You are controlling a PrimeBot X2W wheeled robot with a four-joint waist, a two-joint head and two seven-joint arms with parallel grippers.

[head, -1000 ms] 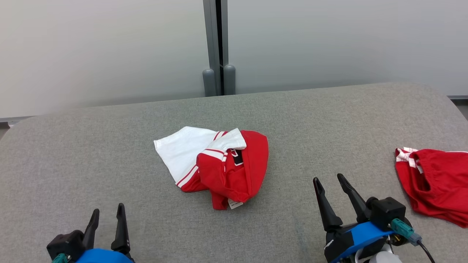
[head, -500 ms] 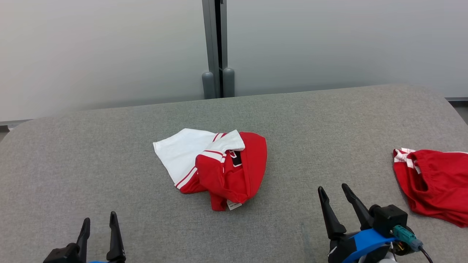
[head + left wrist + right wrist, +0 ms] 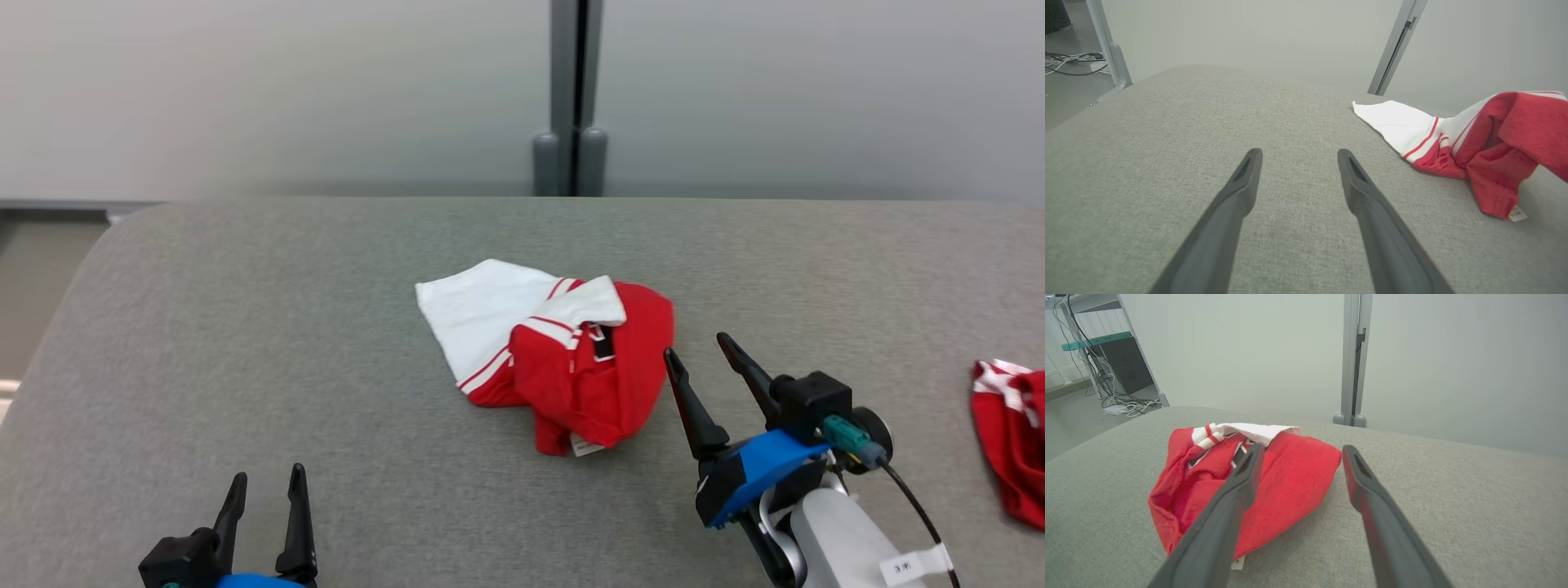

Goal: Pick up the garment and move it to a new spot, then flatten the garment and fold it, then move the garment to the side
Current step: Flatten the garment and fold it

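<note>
The light is soft, even and fairly bright. The crumpled red and white cloth garment point(image 3: 571, 367) gives only a faint, narrow shadow under its edge on the grey fabric-covered desk point(image 3: 245, 327). The wrist views are stretched toward their edges by the wide lens.

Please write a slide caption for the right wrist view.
Open right gripper poised beside the crumpled red-and-white garment on the grey table.
</note>
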